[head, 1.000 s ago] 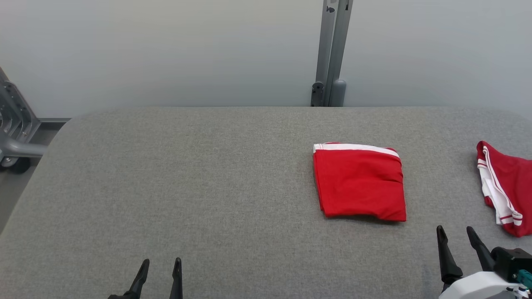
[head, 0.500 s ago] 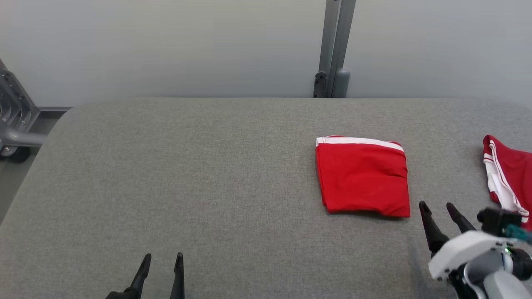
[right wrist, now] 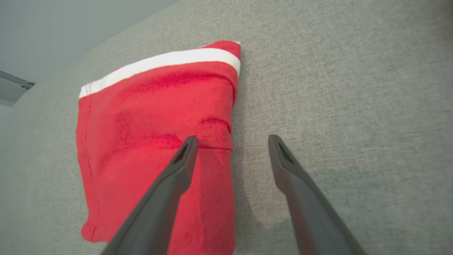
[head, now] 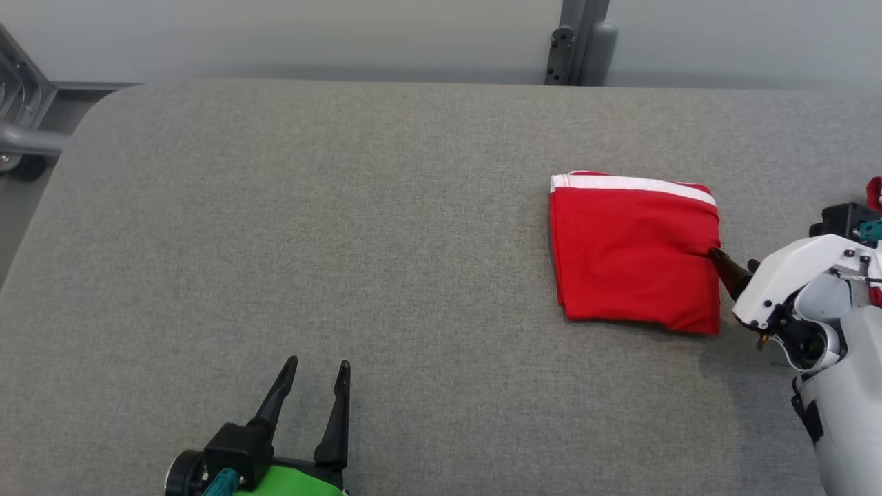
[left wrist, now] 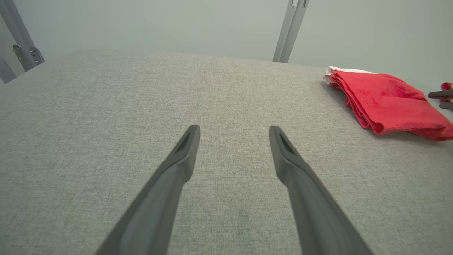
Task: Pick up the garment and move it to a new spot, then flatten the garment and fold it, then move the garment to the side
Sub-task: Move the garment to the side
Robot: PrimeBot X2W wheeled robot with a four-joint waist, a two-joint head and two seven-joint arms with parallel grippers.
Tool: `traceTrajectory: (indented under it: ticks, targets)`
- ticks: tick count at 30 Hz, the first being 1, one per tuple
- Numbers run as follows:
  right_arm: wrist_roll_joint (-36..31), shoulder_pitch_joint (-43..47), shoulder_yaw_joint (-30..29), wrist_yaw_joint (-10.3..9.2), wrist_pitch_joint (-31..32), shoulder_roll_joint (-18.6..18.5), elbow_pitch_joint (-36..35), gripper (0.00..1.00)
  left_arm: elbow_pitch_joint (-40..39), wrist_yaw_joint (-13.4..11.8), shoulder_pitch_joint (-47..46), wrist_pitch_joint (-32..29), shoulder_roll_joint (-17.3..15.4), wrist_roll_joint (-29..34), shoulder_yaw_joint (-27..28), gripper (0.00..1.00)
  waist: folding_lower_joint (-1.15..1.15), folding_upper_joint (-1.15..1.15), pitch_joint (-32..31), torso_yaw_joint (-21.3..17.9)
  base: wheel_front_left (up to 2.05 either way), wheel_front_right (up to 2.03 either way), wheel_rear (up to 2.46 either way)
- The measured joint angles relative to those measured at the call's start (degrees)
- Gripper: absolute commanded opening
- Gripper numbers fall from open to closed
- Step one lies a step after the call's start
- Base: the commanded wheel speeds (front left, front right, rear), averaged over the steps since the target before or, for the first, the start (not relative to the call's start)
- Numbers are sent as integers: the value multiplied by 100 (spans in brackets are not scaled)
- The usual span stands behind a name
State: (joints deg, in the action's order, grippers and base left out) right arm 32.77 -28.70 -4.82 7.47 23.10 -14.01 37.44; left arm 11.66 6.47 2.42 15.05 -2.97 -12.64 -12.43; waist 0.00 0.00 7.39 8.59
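A folded red garment [head: 634,255] with a white band along its far edge lies flat on the grey table [head: 344,207], right of centre. My right gripper [head: 734,260] is open at the garment's right edge, pointing left. In the right wrist view, one finger [right wrist: 177,170] hangs over the garment [right wrist: 155,124] and the other over bare table, the gripper [right wrist: 231,140] holding nothing. My left gripper [head: 318,363] stands open over bare table near the front edge, far to the left of the garment [left wrist: 385,101]; the left wrist view shows this gripper [left wrist: 233,129] with nothing between its fingers.
A second red cloth [head: 876,191] peeks out at the far right edge, behind my right arm. A grey post [head: 579,41] stands behind the table's far edge. A metal frame [head: 21,117] sits off the far left corner.
The head camera has tilted down, so the whole picture has shifted. My right gripper has come forward from the garment's near right corner to its right edge. Both grippers remain open.
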Motion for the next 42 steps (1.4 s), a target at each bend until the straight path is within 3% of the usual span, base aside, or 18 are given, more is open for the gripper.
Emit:
traceTrajectory:
  ticks: [7,8,9,14,17,30,42]
  targets:
    - [153,-455,152,1,-210,299,708,100,-35,-151,-165,0,3,-98,-205,100,0,0,446,238,0,0,0]
    - [196,-498,197,1,-281,303,732,44,-46,-167,-166,0,3,-109,-204,100,0,0,494,253,0,0,0]
    - [246,-540,238,1,-366,313,748,0,-48,-191,-166,0,3,-112,-205,100,0,0,540,257,0,0,0]
    - [699,-572,553,1,-449,258,547,0,-92,-241,-157,0,7,-136,-140,100,0,0,637,92,0,0,0]
    - [872,-562,926,1,-242,-16,147,0,-141,-245,-133,0,7,-136,-68,100,0,0,668,-113,0,0,0]
    - [1223,-1100,1401,1,1302,-1816,-1410,0,-246,-221,-643,0,12,-90,-185,100,0,0,961,-1237,0,0,0]
    - [904,-1215,1326,1,2100,-2887,-883,0,-192,-219,-893,0,14,0,-280,100,1,0,1702,-1318,0,0,0]
